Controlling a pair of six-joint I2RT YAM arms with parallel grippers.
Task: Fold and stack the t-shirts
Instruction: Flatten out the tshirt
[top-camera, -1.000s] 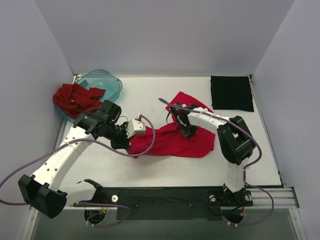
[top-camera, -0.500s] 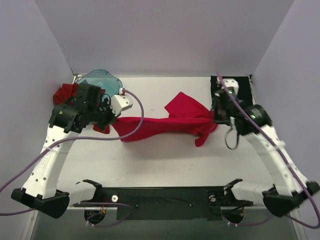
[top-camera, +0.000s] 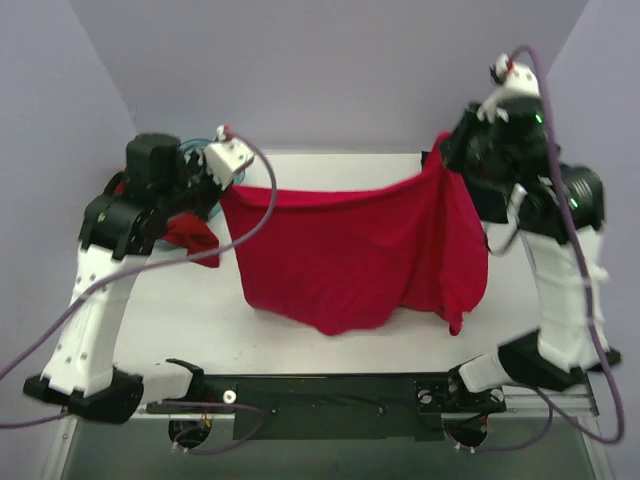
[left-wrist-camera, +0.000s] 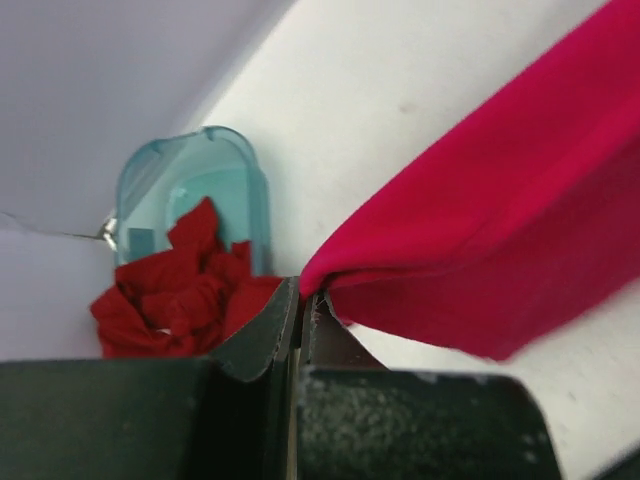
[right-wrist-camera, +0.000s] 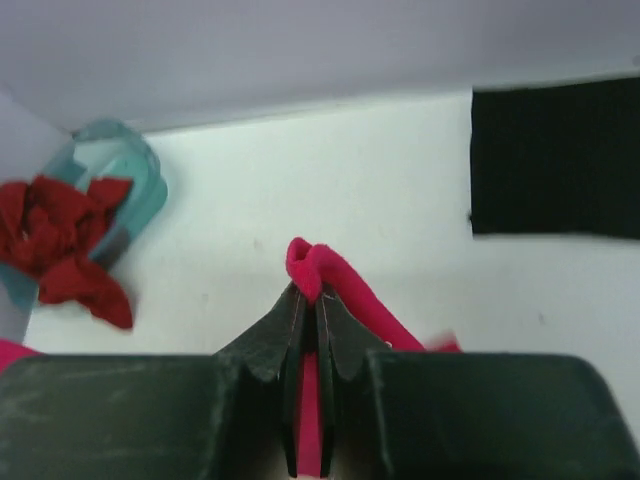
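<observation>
A bright crimson-pink t-shirt (top-camera: 350, 260) hangs spread like a curtain above the table, held at its two upper corners. My left gripper (top-camera: 222, 190) is shut on the left corner; the left wrist view shows the cloth (left-wrist-camera: 480, 240) pinched at the tips of that gripper (left-wrist-camera: 303, 295). My right gripper (top-camera: 440, 162) is raised high and shut on the right corner, with a fold of the shirt (right-wrist-camera: 312, 262) bunched between the tips of the gripper (right-wrist-camera: 310, 297). A darker red t-shirt (left-wrist-camera: 170, 290) lies crumpled at the tub. A folded black t-shirt (right-wrist-camera: 555, 160) lies flat at the far right.
The translucent teal tub (left-wrist-camera: 240, 170) stands in the far left corner, with the dark red shirt (right-wrist-camera: 60, 240) spilling over its edge. White walls close the back and both sides. A black rail (top-camera: 320, 400) runs along the near edge between the arm bases.
Both arms have risen and moved apart, lifting the crimson-pink shirt off the table. It was a stretched band half a second ago and now hangs open.
</observation>
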